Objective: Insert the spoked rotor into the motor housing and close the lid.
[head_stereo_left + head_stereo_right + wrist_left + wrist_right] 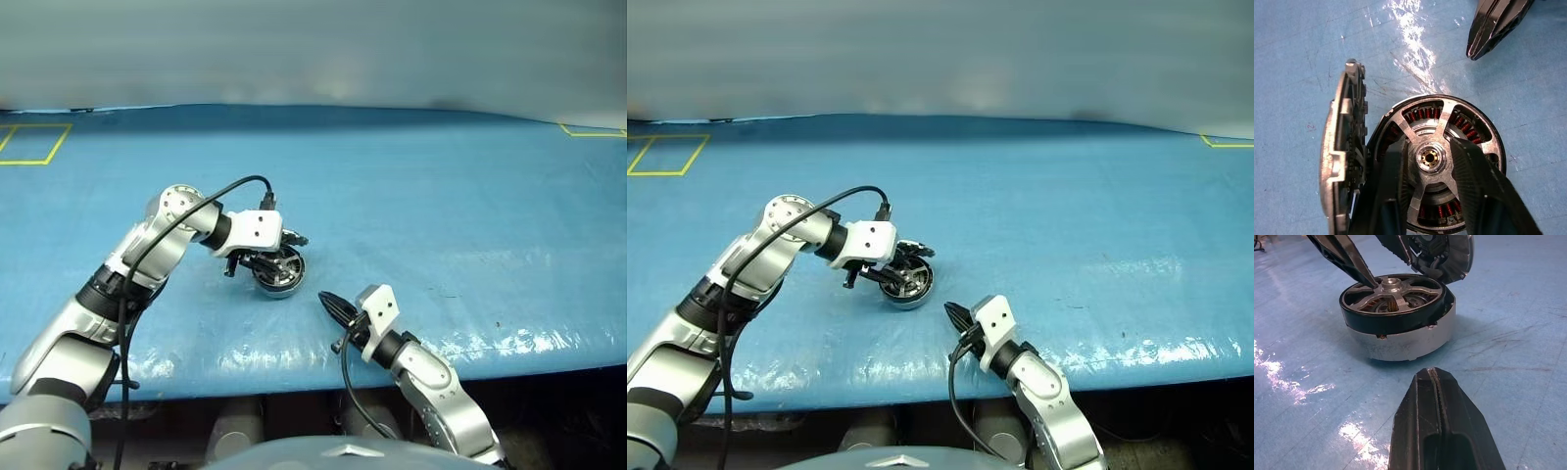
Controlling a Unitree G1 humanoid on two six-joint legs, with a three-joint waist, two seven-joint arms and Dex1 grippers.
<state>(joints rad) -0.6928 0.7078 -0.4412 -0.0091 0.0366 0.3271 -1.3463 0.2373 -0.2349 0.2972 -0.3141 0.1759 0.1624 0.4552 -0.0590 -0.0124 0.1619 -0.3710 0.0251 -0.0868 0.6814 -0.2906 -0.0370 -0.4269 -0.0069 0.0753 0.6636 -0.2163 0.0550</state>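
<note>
The housing (1400,340) sits on the blue table (441,215), near its front edge and a little left of centre in the head views. The rotor (1393,296) lies in the housing's top, its dark rim standing slightly proud of the grey wall and a bit tilted, with copper windings showing between its silver spokes. The lid (1344,156) stands open, upright on edge at the housing's rim, its dark patterned face turned toward the rotor. The left gripper (1432,176) reaches down over the rotor with its 2 fingers (1479,191) spread, 1 on each side of the silver hub; they lie over the spokes and pinch nothing. The right gripper (1436,396) lies low over the table just beside the housing, apart from it, its fingers pressed together and empty, pointing toward the housing.
</note>
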